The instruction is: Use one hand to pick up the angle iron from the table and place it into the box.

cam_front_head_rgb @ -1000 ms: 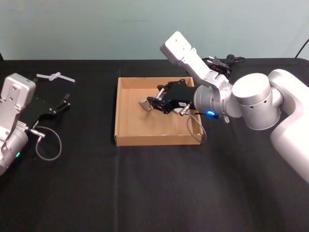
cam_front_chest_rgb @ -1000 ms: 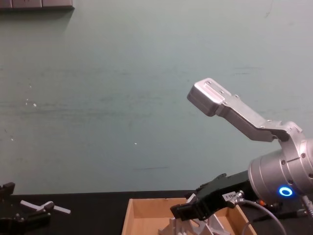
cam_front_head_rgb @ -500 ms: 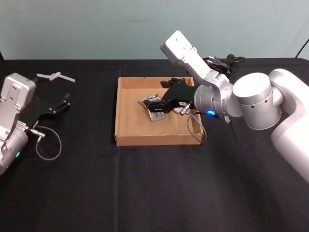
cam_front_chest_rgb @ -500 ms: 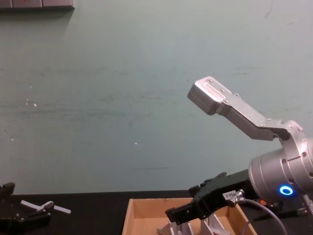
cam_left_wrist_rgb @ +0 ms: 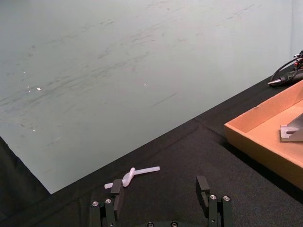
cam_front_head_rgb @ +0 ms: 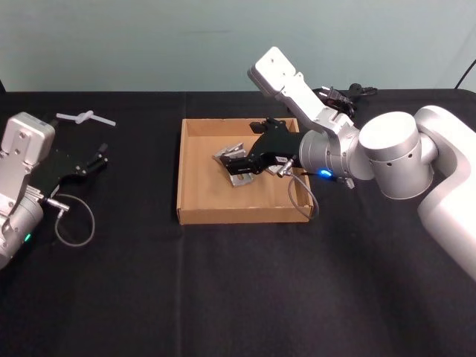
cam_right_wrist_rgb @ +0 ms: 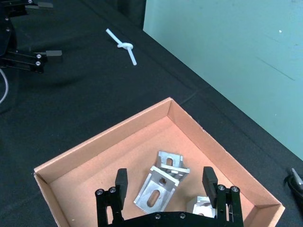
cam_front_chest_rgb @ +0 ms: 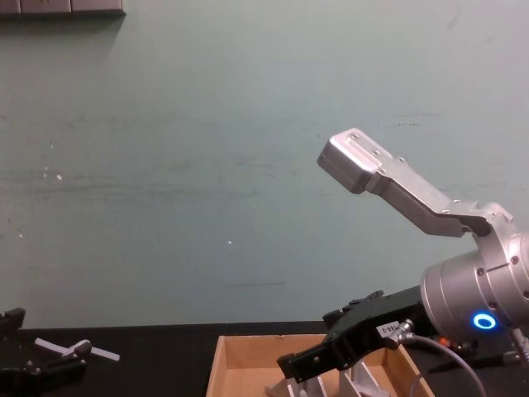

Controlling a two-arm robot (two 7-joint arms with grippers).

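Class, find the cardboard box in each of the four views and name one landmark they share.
Head view: box, centre.
Left wrist view: box, picture's right edge.
Right wrist view: box, picture's lower half.
Chest view: box, bottom edge, right of centre.
Shared landmark: white knotted tie on the table.

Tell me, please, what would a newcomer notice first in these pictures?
First, the right gripper, open, hanging over the tan box at the table's middle, with silver angle irons lying loose on the box floor beneath it. Next, the arm's glowing blue ring. The left gripper sits parked on the table's left side, near a small white plastic piece.
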